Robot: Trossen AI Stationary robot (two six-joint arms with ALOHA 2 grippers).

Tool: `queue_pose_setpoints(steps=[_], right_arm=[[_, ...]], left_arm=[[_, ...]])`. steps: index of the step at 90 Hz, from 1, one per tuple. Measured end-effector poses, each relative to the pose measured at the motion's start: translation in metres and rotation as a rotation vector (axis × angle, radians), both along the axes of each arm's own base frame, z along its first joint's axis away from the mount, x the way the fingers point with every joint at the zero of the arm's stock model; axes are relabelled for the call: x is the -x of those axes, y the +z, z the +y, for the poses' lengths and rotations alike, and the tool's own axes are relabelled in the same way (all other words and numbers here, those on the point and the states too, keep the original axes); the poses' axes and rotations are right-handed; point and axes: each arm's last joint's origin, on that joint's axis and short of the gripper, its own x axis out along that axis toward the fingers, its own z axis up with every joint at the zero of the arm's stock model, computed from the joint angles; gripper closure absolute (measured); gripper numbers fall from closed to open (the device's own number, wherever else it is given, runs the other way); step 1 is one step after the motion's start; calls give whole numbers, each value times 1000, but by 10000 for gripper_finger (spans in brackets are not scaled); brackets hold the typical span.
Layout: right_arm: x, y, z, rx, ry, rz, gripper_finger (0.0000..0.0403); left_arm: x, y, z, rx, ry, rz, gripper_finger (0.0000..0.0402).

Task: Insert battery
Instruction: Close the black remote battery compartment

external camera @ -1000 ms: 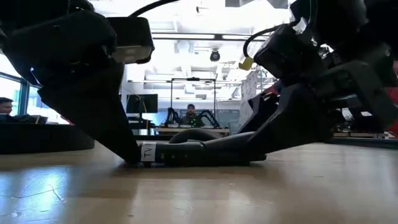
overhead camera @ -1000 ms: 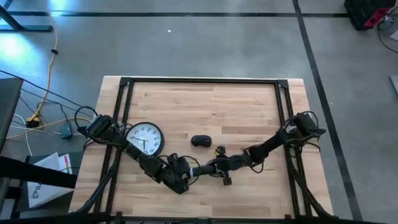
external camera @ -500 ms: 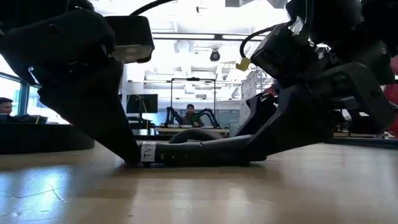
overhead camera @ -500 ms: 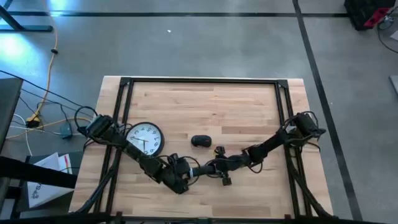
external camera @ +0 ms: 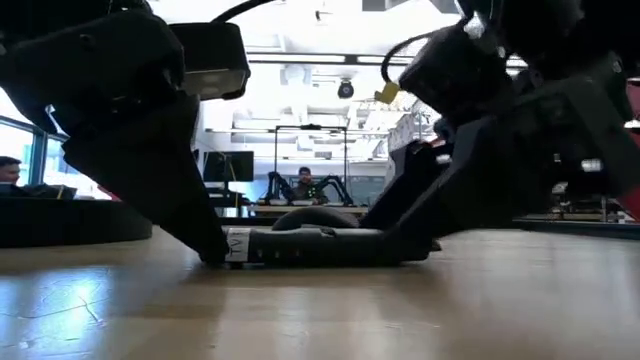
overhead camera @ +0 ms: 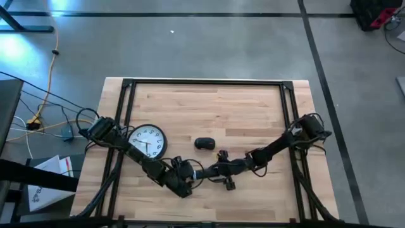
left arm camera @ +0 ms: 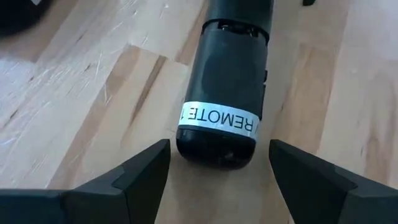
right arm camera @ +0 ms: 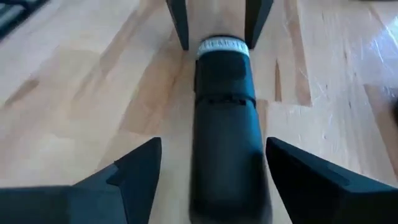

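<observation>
The long black plastic remote with a white label lay flat on the pale wooden table, near its front edge. The left gripper and the right gripper sat at opposite ends of it, fingers spread, gripping nothing. It looked light, stiff and smooth, best pinched across its narrow sides. Farther back lay a round white clock and a small black mouse. Since a second ago, the right arm had shifted a little.

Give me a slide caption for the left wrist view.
Left gripper open around the labelled end of a black remote lying on the wooden table.
</observation>
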Motion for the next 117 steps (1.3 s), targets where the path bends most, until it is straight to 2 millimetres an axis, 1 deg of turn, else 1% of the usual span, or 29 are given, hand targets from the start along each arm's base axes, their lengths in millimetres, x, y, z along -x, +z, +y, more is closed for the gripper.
queue_pose_setpoints(steps=[10, 15, 28, 42, 48, 53, 63, 74, 86, 90, 102, 117], right_arm=[[4, 16, -1, -20, 1, 10, 144], [8, 20, -3, 0, -9, 45, 144], [16, 17, -8, 35, -36, 98, 144], [12, 21, -2, -16, -33, 25, 151], [10, 24, 0, -23, -23, -9, 169], [10, 24, 0, -23, -17, -14, 192], [8, 16, -3, -11, -24, 10, 252], [4, 6, -4, -41, 4, 15, 322], [3, 4, -5, -21, 17, 11, 389], [3, 4, -5, -13, 20, 9, 397], [1, 2, -9, -12, 3, 19, 393], [-2, -7, -10, -25, -8, 17, 401]], left_arm=[[0, 0, 0, -1, -2, 6, 145], [1, 0, 0, 5, -7, 11, 145], [1, -1, 0, 1, -16, 25, 145], [2, -1, 1, -17, -39, 38, 145], [3, 0, 1, -10, -55, 55, 145], [4, 1, 1, 3, -67, 76, 145], [9, 5, 0, 0, -77, 91, 145], [14, 12, -1, -14, -69, 89, 145], [17, 11, -1, -26, -50, 99, 145], [16, 11, -1, -31, -45, 87, 145], [13, 8, 0, -51, -35, 71, 145], [9, 4, 4, -67, -42, 74, 145]])
